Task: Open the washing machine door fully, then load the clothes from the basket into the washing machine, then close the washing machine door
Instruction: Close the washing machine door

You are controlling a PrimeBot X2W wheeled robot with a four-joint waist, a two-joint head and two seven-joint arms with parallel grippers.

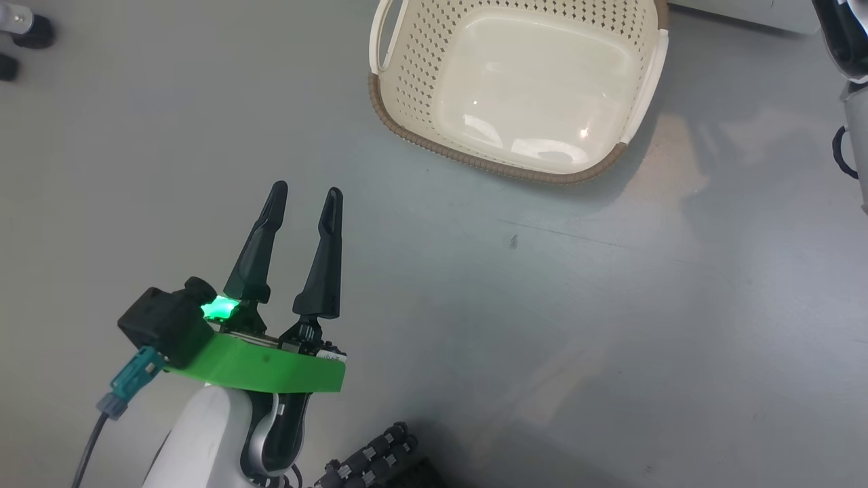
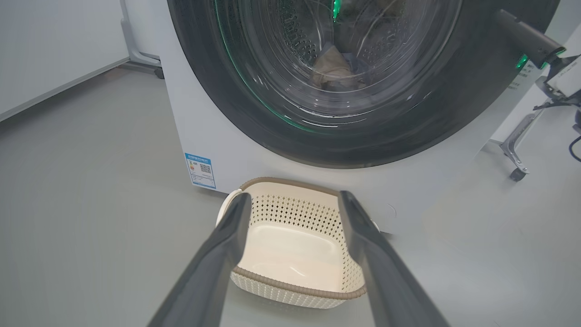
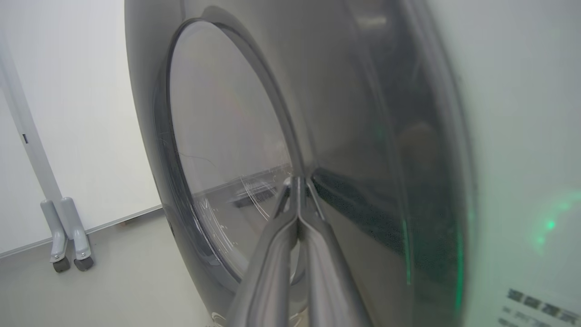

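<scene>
Now nearly done: our basket [image 1: 434, 150] sits empty on the floor before the machine [image 2: 272, 181], the clothes [image 2: 333, 68] visible in the drum behind the door [image 2: 218, 91] glass. Our right gripper [image 3: 295, 180], pressed together and holding nothing, leans on the door, which looks flush; our left gripper [image 1: 306, 190] hangs spread near the basket. Of 3 steps, we judge only latching left.

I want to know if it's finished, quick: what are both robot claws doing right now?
Left gripper: open, empty.
Right gripper: shut, empty, tips by the round glossy black-rimmed glass washing machine door.
</scene>
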